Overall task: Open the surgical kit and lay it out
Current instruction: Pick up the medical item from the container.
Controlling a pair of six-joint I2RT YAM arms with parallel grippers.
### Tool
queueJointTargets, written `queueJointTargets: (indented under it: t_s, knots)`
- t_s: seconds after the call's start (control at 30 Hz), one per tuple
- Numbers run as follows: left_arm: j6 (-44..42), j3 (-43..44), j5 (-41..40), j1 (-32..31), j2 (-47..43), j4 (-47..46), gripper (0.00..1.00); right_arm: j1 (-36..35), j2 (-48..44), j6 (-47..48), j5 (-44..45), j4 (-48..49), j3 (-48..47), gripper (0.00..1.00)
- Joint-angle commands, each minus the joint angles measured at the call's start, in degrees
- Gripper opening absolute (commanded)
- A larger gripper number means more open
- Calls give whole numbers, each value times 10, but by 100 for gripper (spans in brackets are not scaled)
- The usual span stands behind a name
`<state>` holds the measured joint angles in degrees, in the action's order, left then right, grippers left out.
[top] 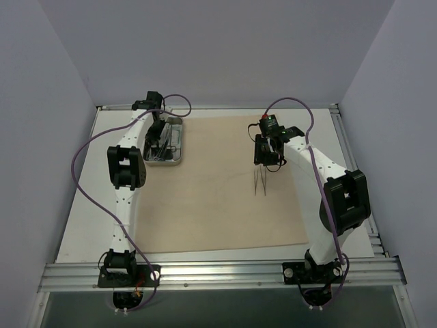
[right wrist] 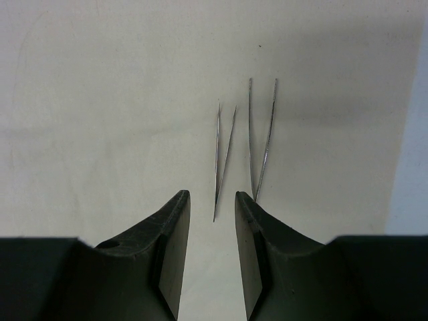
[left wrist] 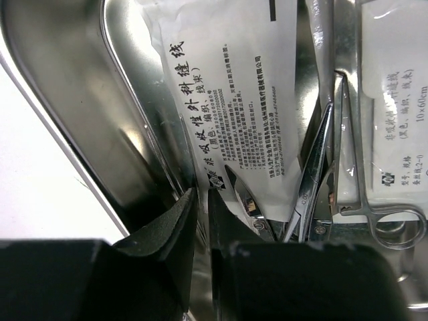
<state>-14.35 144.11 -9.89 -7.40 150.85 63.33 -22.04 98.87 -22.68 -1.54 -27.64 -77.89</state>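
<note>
Now left gripper point(left wrist: 201, 224) sits nearly closed in the small rectangular steel tray point(left wrist: 80, 100), hold unclear; right gripper point(right wrist: 212, 221) hangs, jaws apart, over thin steel tweezers point(right wrist: 223, 154).

Top view: soft, even overhead light, cloth point(top: 218, 205) flat-lit. Over to left wrist view: glare streaking hard across steel tray point(left wrist: 73, 100), packet point(left wrist: 221, 87) print sharp, left fingers point(left wrist: 167, 244) near-black, detail lost. Right wrist view: bright, soft shadow band across cloth, right fingers point(right wrist: 167, 247) equally dark.
</note>
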Motion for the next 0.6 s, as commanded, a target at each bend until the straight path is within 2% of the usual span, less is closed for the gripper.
queueJointTargets:
  t_s: [0.0,0.03,0.17,0.57]
  knots:
    - [6,20,14,2,13,21,20,3,-26,-5,10,-19,1,30]
    - [4,19,10,3,12,20,19,3,-26,-5,10,-19,1,30]
    - [6,27,-6,2,9,18,3,3,-24,-4,10,-19,-2,30]
    - [36,42,-54,1,-43,-5,3,2,-17,0,5,-20,-17,30]
